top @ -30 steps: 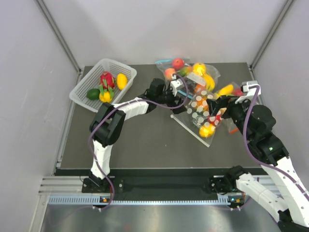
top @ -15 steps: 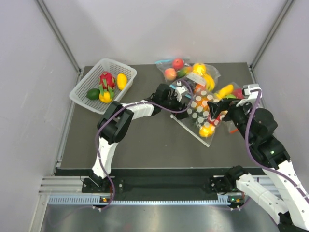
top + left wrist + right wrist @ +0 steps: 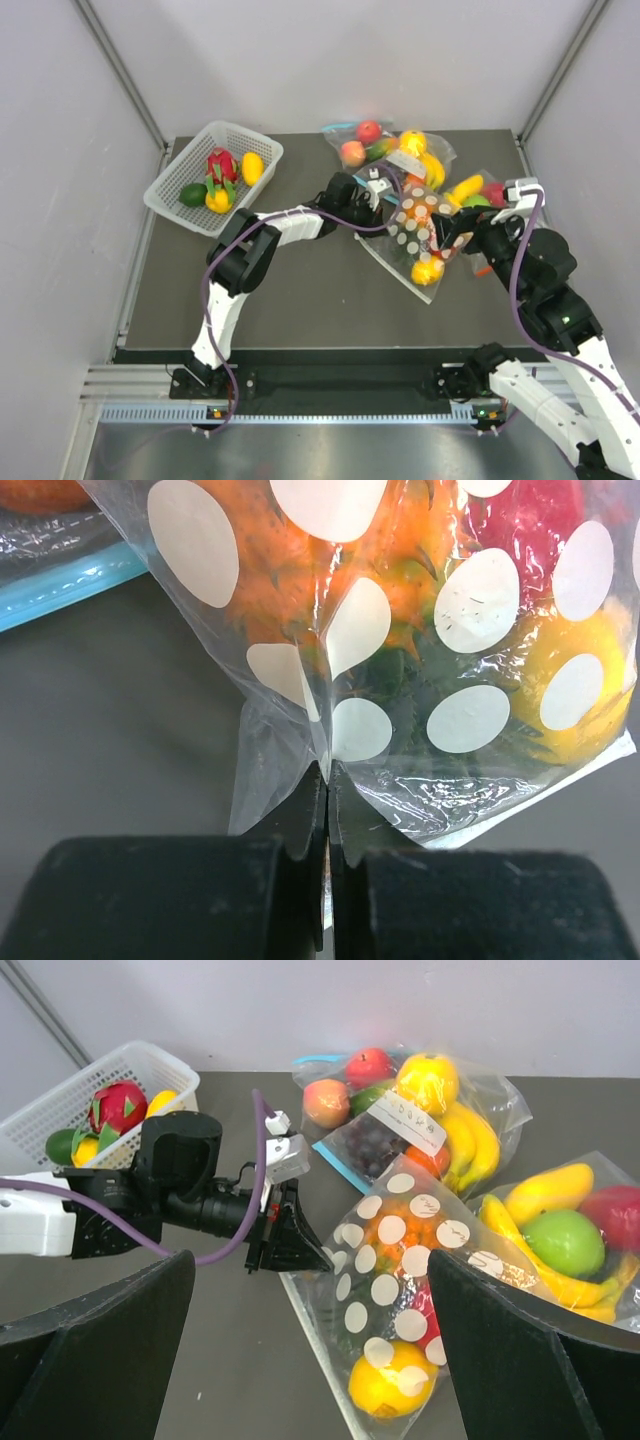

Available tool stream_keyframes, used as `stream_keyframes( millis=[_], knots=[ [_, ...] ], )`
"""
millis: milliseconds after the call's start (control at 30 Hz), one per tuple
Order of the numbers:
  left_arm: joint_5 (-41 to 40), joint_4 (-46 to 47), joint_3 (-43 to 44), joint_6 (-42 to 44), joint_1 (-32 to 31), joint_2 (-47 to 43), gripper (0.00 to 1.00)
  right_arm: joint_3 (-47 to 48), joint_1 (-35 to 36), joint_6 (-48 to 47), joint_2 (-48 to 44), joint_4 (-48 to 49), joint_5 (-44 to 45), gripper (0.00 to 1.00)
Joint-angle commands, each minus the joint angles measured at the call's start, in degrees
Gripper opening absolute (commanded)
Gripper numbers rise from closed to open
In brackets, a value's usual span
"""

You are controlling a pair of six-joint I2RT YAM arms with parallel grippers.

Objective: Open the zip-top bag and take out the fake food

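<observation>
The dotted zip-top bag [image 3: 418,238] lies right of the table's middle, and shows close up in the left wrist view [image 3: 450,720] and the right wrist view [image 3: 400,1280]. Through the plastic I see the fake food: an orange-brown pineapple [image 3: 400,1232], a yellow round fruit [image 3: 392,1385] and a red piece [image 3: 428,1305]. My left gripper [image 3: 327,775] is shut on a fold of the bag's left edge [image 3: 325,1263], reaching in from the left [image 3: 384,207]. My right gripper [image 3: 310,1295] stands open at the bag's right side [image 3: 447,238], its fingers [image 3: 110,1350] wide apart and holding nothing.
A white basket [image 3: 165,190] with a dragon fruit and other toy fruit sits at the back left. An undotted bag with a blue zip strip [image 3: 390,150] lies behind the dotted one. Another clear bag [image 3: 480,190] with bananas and a green apple lies at the right.
My left gripper came down to the bag's edge and shut on the plastic. The bag's left side has not been lifted. My right gripper edged closer to the bag, still open.
</observation>
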Motion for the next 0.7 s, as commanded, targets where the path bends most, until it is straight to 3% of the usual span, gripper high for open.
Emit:
stream_keyframes(
  millis=[0, 400, 600, 667],
  knots=[
    [1.6, -0.9, 0.7, 0.2, -0.1, -2.9, 0.00, 0.1, -0.8, -1.2, -0.8, 0.3, 0.6, 1.00],
    [-2.2, 7.4, -9.2, -17.5, 0.2, -19.3, 0.00, -1.1, -0.8, -3.6, 1.8, -0.2, -3.3, 1.00],
    [-4.0, 8.8, -12.0, -33.0, 2.7, -24.4, 0.00, -2.8, -0.7, -4.6, 1.4, 3.0, -15.5, 1.00],
    [-5.2, 8.0, -12.9, -34.0, 3.1, -26.3, 0.00, -3.4, -0.7, -4.5, 1.4, 4.4, -19.6, 1.00]
  ],
)
